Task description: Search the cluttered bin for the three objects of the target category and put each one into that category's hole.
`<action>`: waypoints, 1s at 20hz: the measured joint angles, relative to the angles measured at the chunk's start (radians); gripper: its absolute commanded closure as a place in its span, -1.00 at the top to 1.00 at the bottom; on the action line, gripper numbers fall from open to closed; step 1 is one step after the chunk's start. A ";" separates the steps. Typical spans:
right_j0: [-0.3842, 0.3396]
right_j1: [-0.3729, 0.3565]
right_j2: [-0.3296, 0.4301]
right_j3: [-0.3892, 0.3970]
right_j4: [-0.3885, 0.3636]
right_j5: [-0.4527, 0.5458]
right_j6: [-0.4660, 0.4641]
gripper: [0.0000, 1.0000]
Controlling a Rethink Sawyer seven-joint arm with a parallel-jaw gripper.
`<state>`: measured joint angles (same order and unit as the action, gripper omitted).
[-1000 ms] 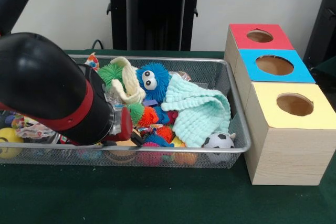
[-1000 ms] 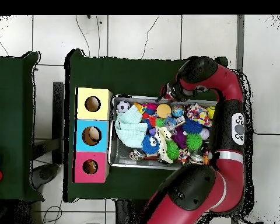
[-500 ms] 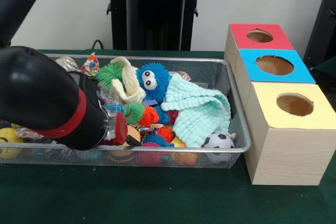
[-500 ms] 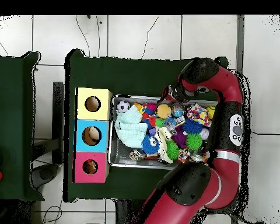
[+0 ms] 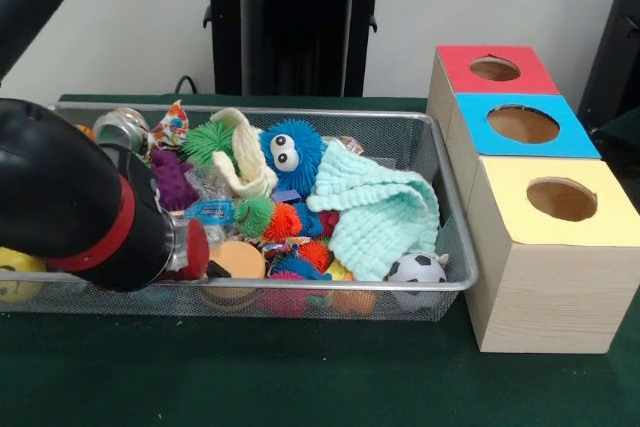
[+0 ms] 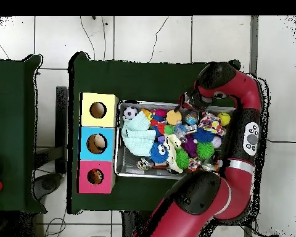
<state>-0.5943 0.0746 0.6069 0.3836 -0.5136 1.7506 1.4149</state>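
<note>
Your arm [image 5: 80, 207] has swung aside along the bin [image 5: 455, 247], uncovering the round tan toy at the near wall. The jaws are open. Nothing has reached the holes [image 5: 560, 198]; the toys remain binned.

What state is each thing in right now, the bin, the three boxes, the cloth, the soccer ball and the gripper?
Wire bin: crammed with toys.
Red box: upright, hole open.
Blue box: upright, hole open.
Yellow box: upright, hole open.
Mint cloth: crumpled, draped over the pile.
Soccer ball: in the bin's corner, by the cloth.
Gripper: low in the bin; open.
</note>
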 measured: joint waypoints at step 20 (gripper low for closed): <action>-0.069 0.018 0.182 -0.184 -0.326 0.140 -0.219 1.00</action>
<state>-0.6632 0.0924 0.7889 0.2000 -0.8392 1.8902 1.1961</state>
